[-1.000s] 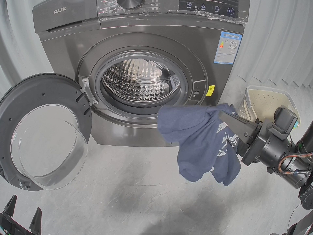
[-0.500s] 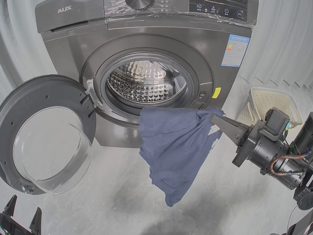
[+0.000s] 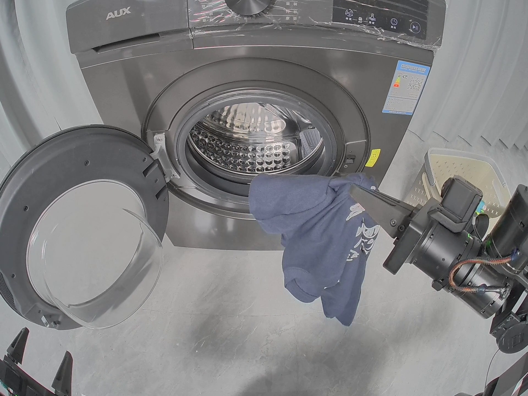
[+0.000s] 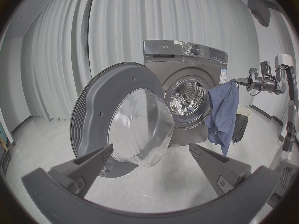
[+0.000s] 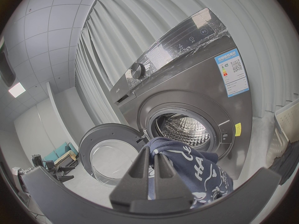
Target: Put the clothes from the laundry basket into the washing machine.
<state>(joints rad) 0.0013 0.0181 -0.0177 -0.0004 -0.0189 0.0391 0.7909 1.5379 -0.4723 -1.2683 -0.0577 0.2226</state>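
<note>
One washer (image 3: 247,56), one basket (image 3: 465,169), perhaps two garments (image 3: 319,221).

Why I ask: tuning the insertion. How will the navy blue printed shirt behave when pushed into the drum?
Probably floppy: the navy blue printed shirt hangs in loose folds from the right gripper. Likely light: one pinch carries it. Its tail hangs below the steel drum, so it may catch the rim.

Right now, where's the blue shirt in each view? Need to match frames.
Head view: blue shirt hangs from the right gripper, before the drum opening's lower rim.
Left wrist view: blue shirt hangs beside the drum opening, under the far-off right gripper.
Right wrist view: blue shirt bunched at the right gripper's fingertips.
Shared landmark: the drum opening.
</note>
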